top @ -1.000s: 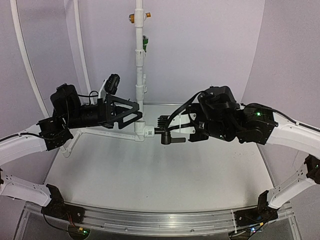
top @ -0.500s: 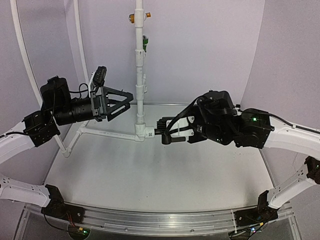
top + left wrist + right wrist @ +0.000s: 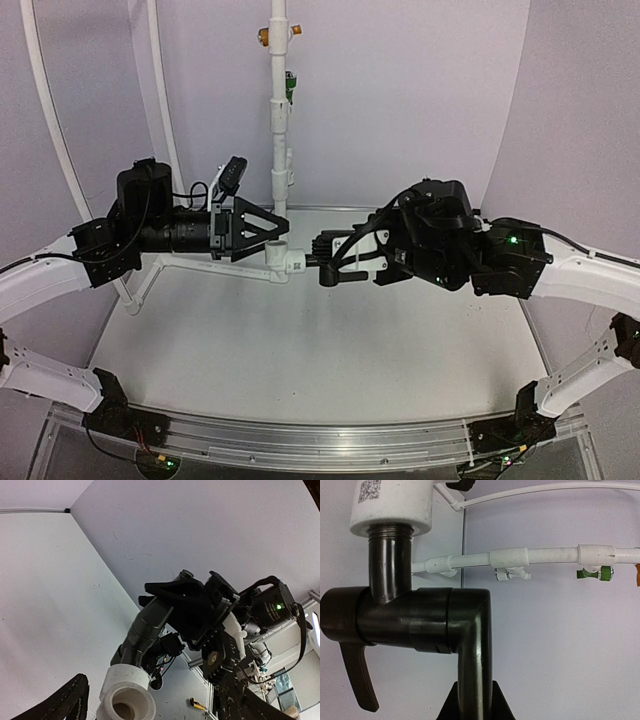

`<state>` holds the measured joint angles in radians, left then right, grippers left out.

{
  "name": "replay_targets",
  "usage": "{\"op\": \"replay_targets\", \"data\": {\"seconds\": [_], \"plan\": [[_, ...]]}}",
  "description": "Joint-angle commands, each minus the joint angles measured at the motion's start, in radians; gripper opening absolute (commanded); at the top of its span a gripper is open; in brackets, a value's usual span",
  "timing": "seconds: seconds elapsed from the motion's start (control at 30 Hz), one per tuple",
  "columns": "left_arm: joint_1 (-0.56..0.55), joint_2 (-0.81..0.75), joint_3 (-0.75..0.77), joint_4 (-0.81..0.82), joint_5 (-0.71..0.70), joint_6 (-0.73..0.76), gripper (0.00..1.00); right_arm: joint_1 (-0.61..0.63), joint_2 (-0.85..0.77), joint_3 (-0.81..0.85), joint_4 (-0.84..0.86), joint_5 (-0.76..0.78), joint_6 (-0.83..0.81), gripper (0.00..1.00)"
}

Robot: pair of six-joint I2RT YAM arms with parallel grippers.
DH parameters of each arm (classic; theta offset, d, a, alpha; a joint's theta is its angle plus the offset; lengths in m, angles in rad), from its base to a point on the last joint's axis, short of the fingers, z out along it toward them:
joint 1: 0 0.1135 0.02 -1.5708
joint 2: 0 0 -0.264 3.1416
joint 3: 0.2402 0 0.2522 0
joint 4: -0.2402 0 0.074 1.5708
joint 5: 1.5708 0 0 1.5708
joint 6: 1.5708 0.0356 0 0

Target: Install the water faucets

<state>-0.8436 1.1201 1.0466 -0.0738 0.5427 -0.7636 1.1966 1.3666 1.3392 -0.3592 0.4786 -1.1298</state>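
A flat white table (image 3: 300,350) fills the floor of a booth with pale lilac walls (image 3: 420,100); a ribbed aluminium rail (image 3: 300,440) runs along its near edge; a tall white plastic pipe (image 3: 279,120) stands upright at the back, and in front of it is a white socket fitting with a printed code (image 3: 390,505).

The left arm reaches in level from the left; the left gripper (image 3: 278,228) has its fingers spread wide on either side of the socket.

The right arm reaches in from the right; the right gripper (image 3: 345,262) is pinched on the small black metal tap (image 3: 420,617); the tap's threaded stem sits in the socket's mouth, a band of thread showing, its lever hanging at the left in the right wrist view.
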Motion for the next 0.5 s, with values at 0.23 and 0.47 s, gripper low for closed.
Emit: {"op": "replay_targets", "data": {"seconds": [0.23,0.47], "plan": [[0.000,-0.028,0.037,0.165,0.235,0.013,0.82,0.006,-0.034,0.039,0.111,0.035,0.027,0.00],[-0.006,-0.018,0.042,0.111,0.238,0.025,0.80,0.005,-0.010,0.087,0.117,0.050,0.052,0.00]]}}
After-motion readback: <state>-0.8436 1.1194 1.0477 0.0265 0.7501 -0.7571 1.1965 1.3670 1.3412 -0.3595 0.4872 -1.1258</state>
